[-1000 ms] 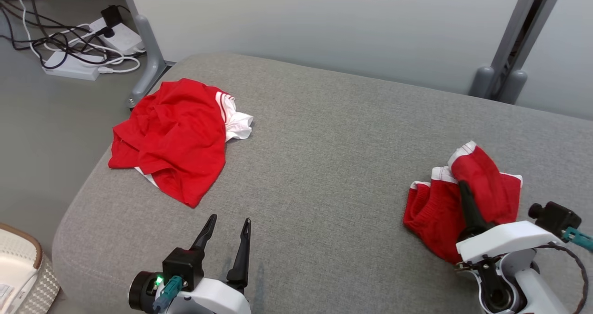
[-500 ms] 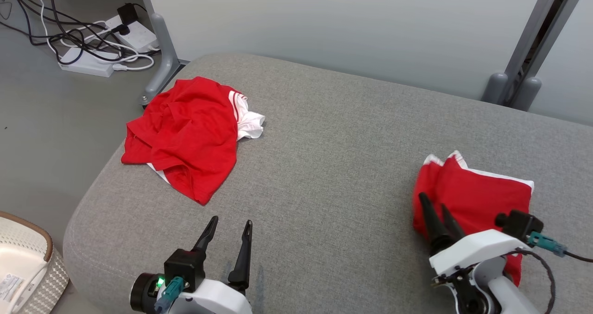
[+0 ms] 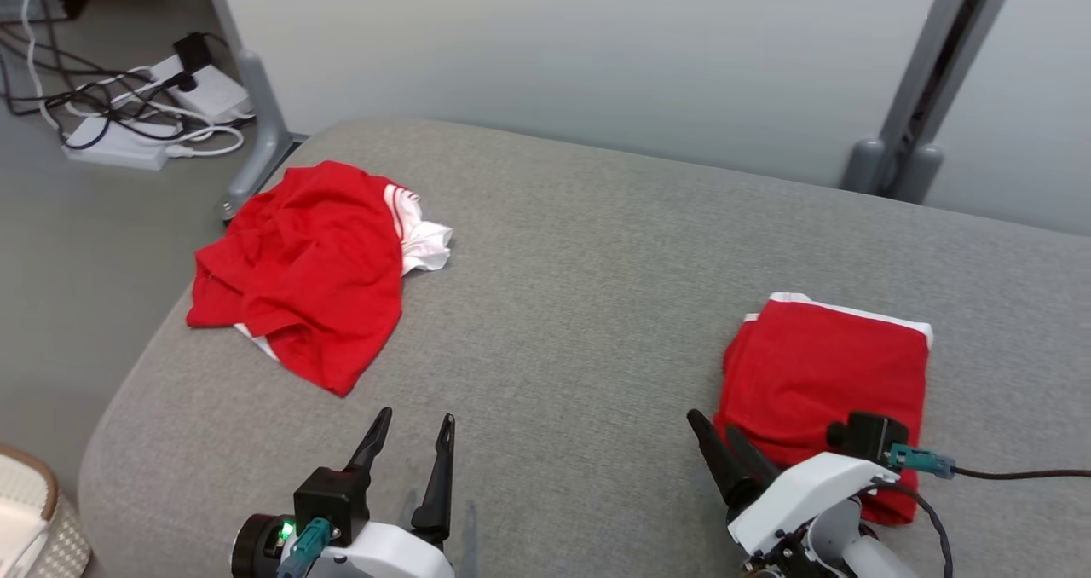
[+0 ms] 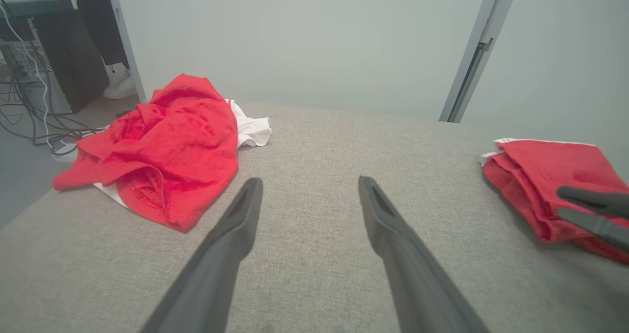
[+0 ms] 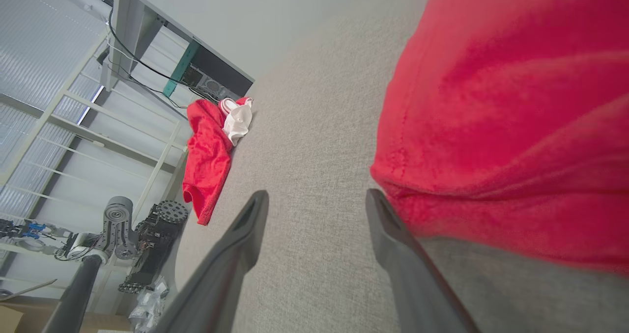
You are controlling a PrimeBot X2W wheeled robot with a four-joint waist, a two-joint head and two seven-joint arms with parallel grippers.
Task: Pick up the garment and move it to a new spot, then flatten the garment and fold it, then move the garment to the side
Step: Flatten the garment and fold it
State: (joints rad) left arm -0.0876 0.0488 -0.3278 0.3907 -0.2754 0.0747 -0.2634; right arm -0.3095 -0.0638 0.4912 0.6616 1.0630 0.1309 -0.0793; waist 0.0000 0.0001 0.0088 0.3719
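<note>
Lower right: near edge of folded garment point(image 3: 822, 365) hidden behind right gripper point(image 3: 712, 424) housing. Lower left: basket point(image 3: 64, 540) cropped by frame.

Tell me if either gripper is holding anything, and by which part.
Nothing is held. The left gripper and right gripper are both open; the right one sits beside the folded red garment, not gripping it.

The head camera looks down from high over the grey woven padded surface point(image 3: 580, 245). The left wrist camera sits low, skimming it toward the pale wall point(image 4: 319, 38). The right wrist camera, rolled sideways, hangs close to the folded red garment point(image 5: 516, 102) (head view's lower right). All share the crumpled red-and-white garment point(image 3: 298, 262)
</note>
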